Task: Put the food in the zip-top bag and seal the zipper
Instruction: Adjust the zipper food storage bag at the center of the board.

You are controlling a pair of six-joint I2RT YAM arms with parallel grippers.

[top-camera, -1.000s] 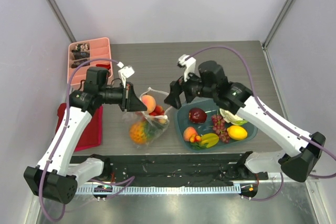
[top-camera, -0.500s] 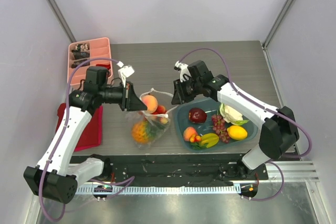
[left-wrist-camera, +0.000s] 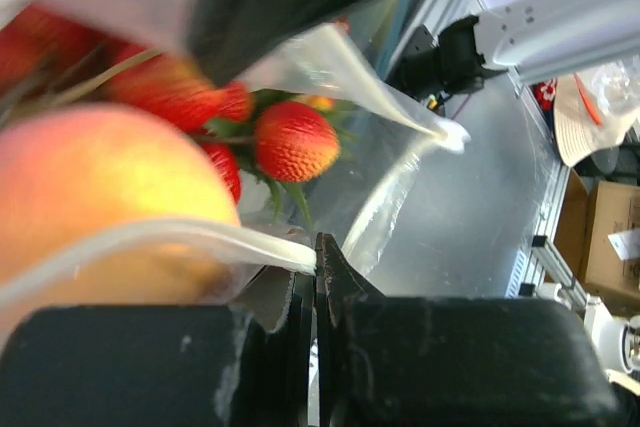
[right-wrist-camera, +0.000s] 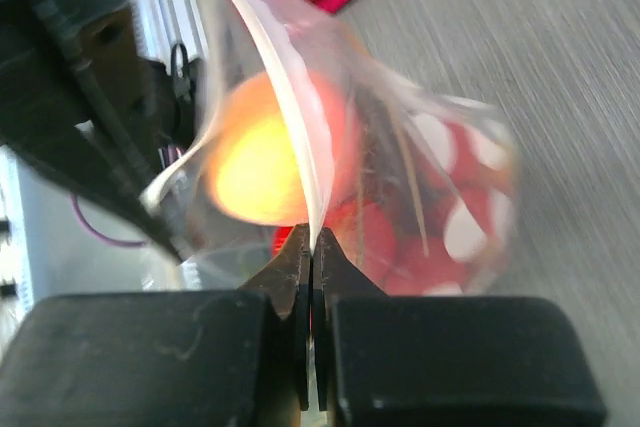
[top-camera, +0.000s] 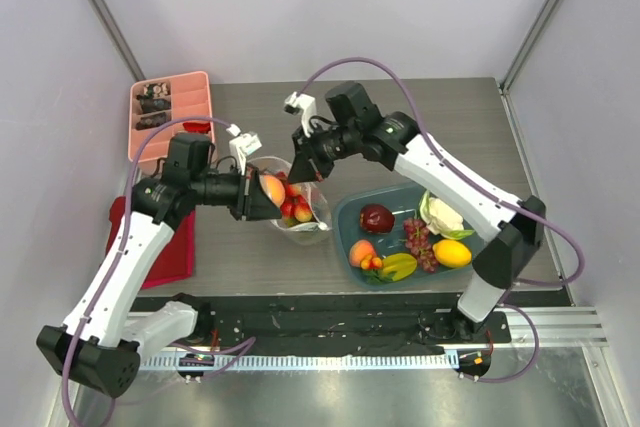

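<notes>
The zip-top bag hangs between both grippers above the table, left of the teal plate. Inside it I see a peach and red berries. My left gripper is shut on the zipper at the bag's left rim; in the left wrist view the peach and berries lie right behind the strip. My right gripper is shut on the opposite rim, and the right wrist view shows the whitish zipper rising from the gripper. More food lies on the plate: apple, grapes, lemon, cauliflower.
The teal plate sits right of the bag. A pink compartment tray stands at the back left and a red cloth lies under the left arm. A black rail runs along the near edge.
My right gripper swung left from over the plate to the bag's mouth and shut on its rim. The bag's mouth is now spread open between the two grippers.
</notes>
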